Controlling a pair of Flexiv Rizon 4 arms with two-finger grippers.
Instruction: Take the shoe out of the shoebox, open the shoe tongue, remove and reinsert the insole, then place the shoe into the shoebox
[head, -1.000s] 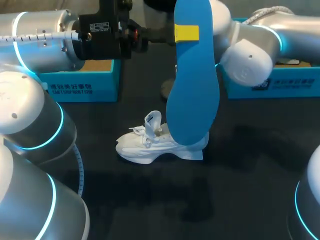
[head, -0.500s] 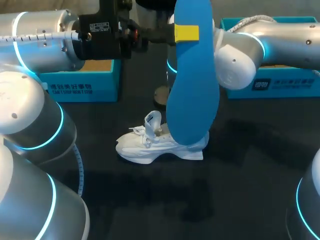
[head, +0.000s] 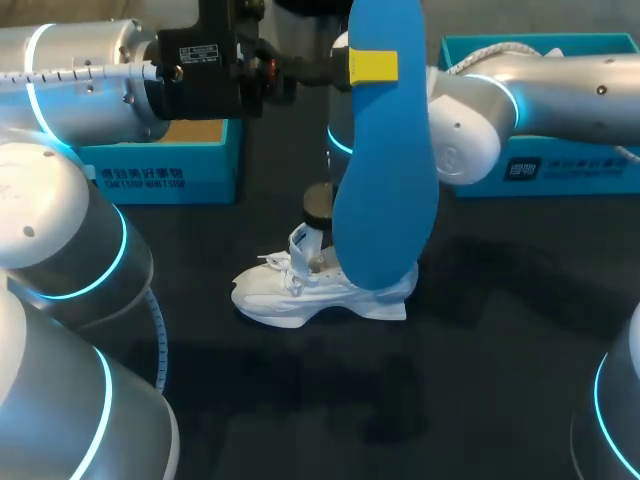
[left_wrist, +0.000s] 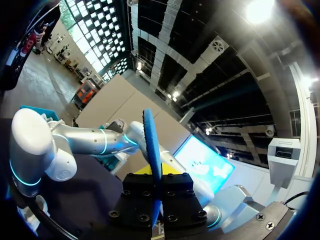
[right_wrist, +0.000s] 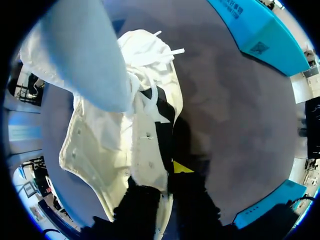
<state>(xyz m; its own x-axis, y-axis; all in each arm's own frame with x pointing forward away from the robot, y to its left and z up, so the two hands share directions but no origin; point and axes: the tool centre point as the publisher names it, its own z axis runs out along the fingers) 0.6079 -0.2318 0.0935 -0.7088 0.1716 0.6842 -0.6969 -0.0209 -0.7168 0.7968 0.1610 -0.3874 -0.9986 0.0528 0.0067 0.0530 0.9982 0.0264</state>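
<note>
Dark table (head: 480, 350) with the left arm (head: 90, 80) in from the far left and the right arm (head: 540, 90) in from the far right. Both arms cover much of the boxes.

Two teal boxes stand at the far side.
- The left shoebox (head: 160, 175) is open and brown cardboard shows inside. Most of it is behind the arm.
- On the right shoebox (head: 570, 165) only the front wall and a strip of rim are visible. Can't tell the contents.

The blue insole (head: 385, 170) is held off the table, roughly upright over the middle, hiding the heel end of the shoe. The left gripper (head: 372, 66) is clamped on its upper end, with a yellow tip on the near face. In the left wrist view the insole sits edge-on between the fingers.

The white shoe (head: 290, 290) stands on its sole at table centre, outside both boxes, toe to the left. Its tongue (head: 305, 240) stands up.

The right gripper (right_wrist: 166, 175) is at the shoe's opening, just far of the tongue. It is mostly behind the insole in the head view. Nearly closed. Still closing or not: can't tell.
</note>
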